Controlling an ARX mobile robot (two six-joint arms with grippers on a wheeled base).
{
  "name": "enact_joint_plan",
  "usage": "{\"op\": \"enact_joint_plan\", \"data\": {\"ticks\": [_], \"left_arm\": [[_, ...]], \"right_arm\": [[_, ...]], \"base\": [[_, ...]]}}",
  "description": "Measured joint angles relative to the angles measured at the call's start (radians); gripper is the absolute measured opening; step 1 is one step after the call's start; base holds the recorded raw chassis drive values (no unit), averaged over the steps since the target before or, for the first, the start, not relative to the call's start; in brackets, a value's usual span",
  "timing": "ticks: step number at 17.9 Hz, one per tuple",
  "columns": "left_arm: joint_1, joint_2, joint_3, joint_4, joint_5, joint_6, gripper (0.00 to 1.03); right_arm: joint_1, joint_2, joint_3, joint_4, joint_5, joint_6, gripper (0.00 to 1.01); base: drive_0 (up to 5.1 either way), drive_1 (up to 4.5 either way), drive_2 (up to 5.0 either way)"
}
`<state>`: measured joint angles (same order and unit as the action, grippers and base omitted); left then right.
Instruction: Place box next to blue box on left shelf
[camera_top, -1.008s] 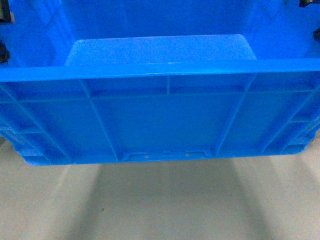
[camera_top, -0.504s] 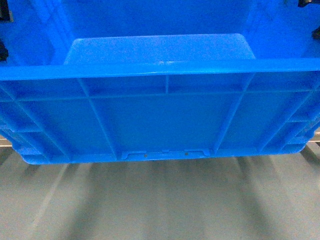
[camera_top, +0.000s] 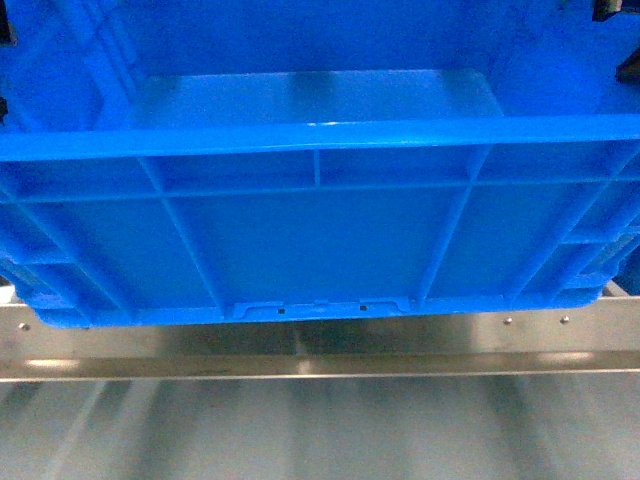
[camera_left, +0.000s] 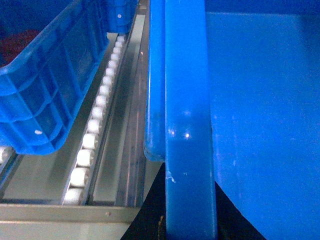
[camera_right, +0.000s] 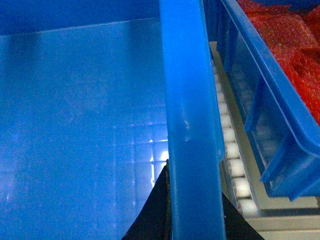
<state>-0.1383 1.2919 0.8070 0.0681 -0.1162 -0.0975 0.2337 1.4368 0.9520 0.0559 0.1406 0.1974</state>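
Both jaws clamped astride box (camera_top: 320, 230) side rims, L (camera_left: 170, 227) & R (camera_right: 192, 225), above shelf rollers (camera_left: 90, 140).

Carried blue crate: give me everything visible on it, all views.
The crate is bright blue, glossy plastic, open-topped, with a thick rim, ribbed outer walls and a smooth bare floor; nothing shows inside. It fills the head view, near wall facing the camera, its bottom edge above the shelf's metal front rail. Each wrist view shows a side rim with a dark tool part beneath it. Roller tracks and neighbouring blue crates flank it on both sides.
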Motion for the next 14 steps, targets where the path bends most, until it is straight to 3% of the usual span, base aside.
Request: {"op": "enact_joint_plan", "data": {"ticks": [14], "left_arm": [[0.0, 0.005, 0.0, 0.003, 0.0, 0.0, 0.06]], "right_arm": [[0.0, 0.0, 0.0, 0.0, 0.0, -0.006, 0.09]], "base": [[0.0, 4.31, -4.4]]}}
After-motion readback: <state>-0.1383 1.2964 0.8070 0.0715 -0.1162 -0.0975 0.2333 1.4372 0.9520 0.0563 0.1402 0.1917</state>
